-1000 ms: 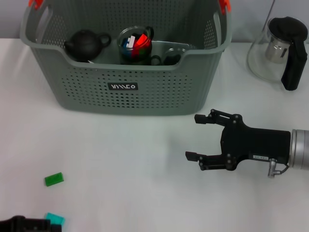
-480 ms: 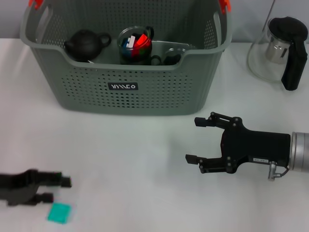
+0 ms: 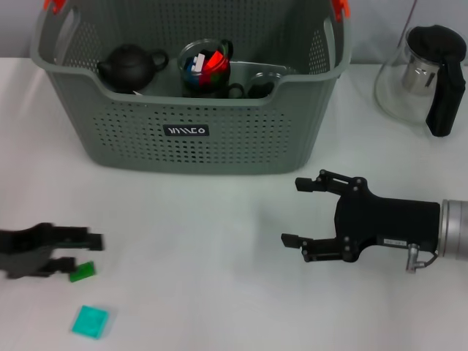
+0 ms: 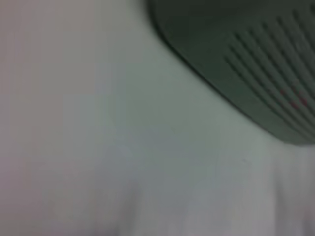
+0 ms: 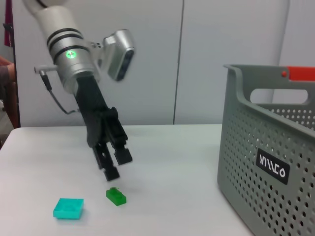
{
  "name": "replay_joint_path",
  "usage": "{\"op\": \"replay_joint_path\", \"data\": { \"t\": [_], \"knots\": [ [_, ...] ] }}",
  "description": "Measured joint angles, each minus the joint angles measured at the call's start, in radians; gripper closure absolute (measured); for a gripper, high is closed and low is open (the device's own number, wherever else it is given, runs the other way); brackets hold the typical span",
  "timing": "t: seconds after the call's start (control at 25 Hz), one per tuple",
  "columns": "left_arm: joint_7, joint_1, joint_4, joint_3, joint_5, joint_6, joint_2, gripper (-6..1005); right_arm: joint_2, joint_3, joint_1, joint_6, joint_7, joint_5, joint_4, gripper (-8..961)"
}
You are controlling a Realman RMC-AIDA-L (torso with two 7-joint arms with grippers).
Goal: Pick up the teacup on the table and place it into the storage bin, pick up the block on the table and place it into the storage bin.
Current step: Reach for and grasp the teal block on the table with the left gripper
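A small green block [image 3: 82, 271] lies on the white table at the near left, also in the right wrist view as the green block [image 5: 116, 195]. My left gripper [image 3: 86, 250] hovers open just above it, and the left gripper [image 5: 118, 165] points down at it, holding nothing. A teal block [image 3: 90, 322] lies closer to the table's front edge. The grey-green storage bin [image 3: 186, 146] stands at the back. A glass cup [image 3: 205, 67] with coloured pieces sits inside it. No teacup shows on the table. My right gripper [image 3: 292, 209] rests open and empty at mid-right.
A black teapot [image 3: 130, 66] and more glassware [image 3: 256, 84] sit in the bin. A glass pitcher with a black handle [image 3: 428, 73] stands at the back right. The left wrist view shows only the table and the bin's wall [image 4: 256, 73].
My left gripper came in from the near left corner and has moved away from the front edge, uncovering the teal block. The right arm has hardly moved.
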Motion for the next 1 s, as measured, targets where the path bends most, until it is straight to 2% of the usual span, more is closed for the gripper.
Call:
{"op": "replay_joint_path", "data": {
  "t": [0.16,0.4,0.64,1.0],
  "knots": [
    [0.0,0.051,0.015,-0.069,-0.006,0.003,0.012,235,0.0,0.0,0.005,0.004,0.0,0.0,0.001,12],
    [-0.001,0.081,0.031,-0.101,-0.007,-0.008,0.002,236,0.001,0.0,0.009,0.005,0.001,0.0,0.003,11],
    [-0.004,0.058,0.018,-0.079,0.001,-0.041,-0.011,236,0.002,0.0,0.004,0.005,0.001,0.0,0.004,12],
    [-0.041,0.03,-0.047,0.018,0.003,-0.105,-0.011,236,0.0,0.0,-0.002,0.001,0.001,0.0,0.005,11]
  ]
}}
